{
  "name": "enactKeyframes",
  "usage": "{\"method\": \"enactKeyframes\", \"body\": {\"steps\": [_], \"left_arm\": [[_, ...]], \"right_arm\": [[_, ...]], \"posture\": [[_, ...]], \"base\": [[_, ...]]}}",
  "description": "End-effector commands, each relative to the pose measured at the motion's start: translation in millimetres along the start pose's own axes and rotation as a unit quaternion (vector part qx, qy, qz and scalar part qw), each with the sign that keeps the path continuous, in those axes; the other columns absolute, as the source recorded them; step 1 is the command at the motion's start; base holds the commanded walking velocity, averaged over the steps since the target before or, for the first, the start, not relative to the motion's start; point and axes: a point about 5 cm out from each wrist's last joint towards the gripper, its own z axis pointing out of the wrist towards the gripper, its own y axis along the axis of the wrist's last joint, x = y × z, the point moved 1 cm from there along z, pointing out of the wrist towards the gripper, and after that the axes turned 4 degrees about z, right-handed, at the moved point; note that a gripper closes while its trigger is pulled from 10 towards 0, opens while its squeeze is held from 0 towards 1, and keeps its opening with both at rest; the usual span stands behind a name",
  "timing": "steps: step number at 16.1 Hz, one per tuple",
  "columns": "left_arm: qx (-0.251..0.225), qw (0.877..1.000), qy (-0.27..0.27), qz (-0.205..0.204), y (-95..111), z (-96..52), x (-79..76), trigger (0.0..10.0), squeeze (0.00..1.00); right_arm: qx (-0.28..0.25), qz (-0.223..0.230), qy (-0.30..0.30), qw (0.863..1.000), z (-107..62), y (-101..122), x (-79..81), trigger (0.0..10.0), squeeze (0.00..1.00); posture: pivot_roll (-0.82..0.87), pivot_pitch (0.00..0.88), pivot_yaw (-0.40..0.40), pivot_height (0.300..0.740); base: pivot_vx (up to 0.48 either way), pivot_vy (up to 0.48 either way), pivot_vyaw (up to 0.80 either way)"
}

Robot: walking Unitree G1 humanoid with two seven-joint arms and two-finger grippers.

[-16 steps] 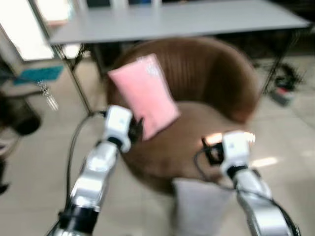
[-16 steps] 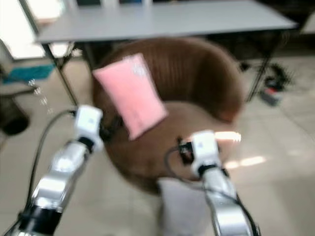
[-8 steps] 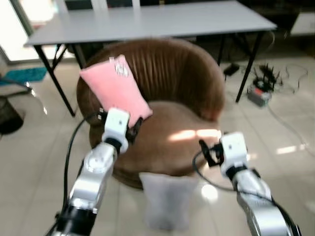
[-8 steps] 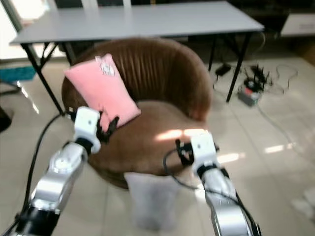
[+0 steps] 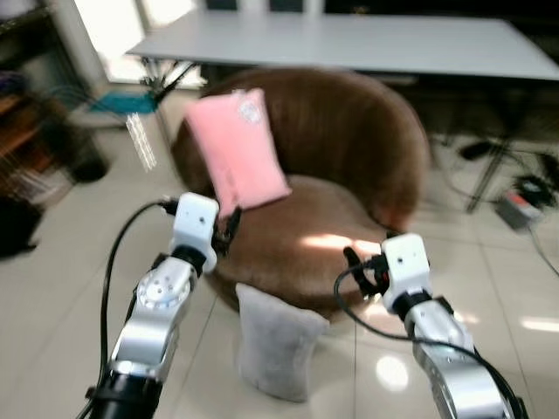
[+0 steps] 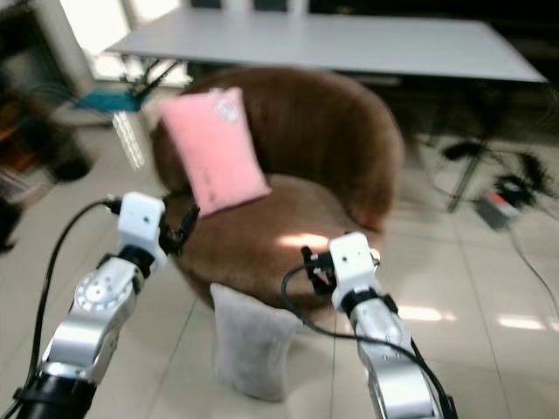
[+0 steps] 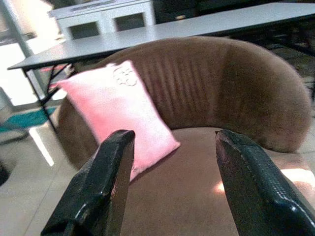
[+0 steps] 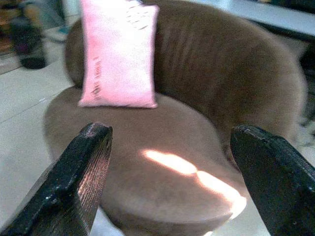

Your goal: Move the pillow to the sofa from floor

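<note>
A grey pillow (image 5: 272, 342) stands on the tiled floor, leaning against the front of a round brown sofa chair (image 5: 349, 157). A pink pillow (image 5: 236, 148) leans upright against the chair's left backrest. My left gripper (image 5: 229, 234) is raised at the chair's left front edge, just below the pink pillow, and it is open with nothing between its fingers (image 7: 106, 182). At the chair's right front my right gripper (image 5: 356, 269) is held up, open and empty, with its fingers (image 8: 74, 182) spread wide over the seat. Both grippers are above the grey pillow and apart from it.
A long grey table (image 5: 349, 39) stands behind the chair, its dark legs at both sides. Cables and a power strip (image 5: 517, 205) lie on the floor at the right. Dark shelving and clutter (image 5: 35, 148) stand at the left. A sun patch lies on the seat.
The whole picture has shifted, so the camera has moved; the grey pillow now shows more fully. Both grippers keep their raised pose at the chair's front.
</note>
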Motion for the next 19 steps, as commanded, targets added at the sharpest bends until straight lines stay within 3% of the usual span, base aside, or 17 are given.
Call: {"method": "enactKeyframes", "body": {"steps": [1,3,5,16,19], "left_arm": [[0.006,1.0,0.014,0.008,-4,-3.8,6.1,10.0,0.0],[-0.007,1.0,0.019,0.002,-1,-3.7,7.3,10.0,0.0],[-0.011,1.0,0.026,-0.006,2,-2.4,9.5,10.0,0.0],[-0.036,0.999,0.031,-0.002,10,-2.3,10.3,10.0,0.0],[-0.045,0.999,0.027,-0.002,12,-2.5,9.2,10.0,0.0]], "right_arm": [[-0.004,0.002,0.01,1.0,1.8,2,3.9,10.0,0.0],[-0.006,0.001,0.006,1.0,2.2,2,3.2,10.0,0.0],[-0.009,0.025,-0.011,1.0,2.7,2,-0.9,10.0,0.0],[-0.018,0.029,-0.012,0.999,2.8,4,-0.1,10.0,0.0],[-0.014,0.003,0.002,1.0,2.8,4,3.2,10.0,0.0]], "posture": [[-0.07,0.0,0.061,0.74],[-0.07,0.0,0.061,0.74],[-0.07,0.0,0.064,0.74],[-0.07,0.0,0.068,0.74],[-0.07,0.0,0.066,0.74]], "base": [[0.0,-0.48,0.8],[0.0,-0.369,0.8],[0.0,0.0,0.0],[0.0,0.0,0.0],[0.09,0.0,0.42]]}}
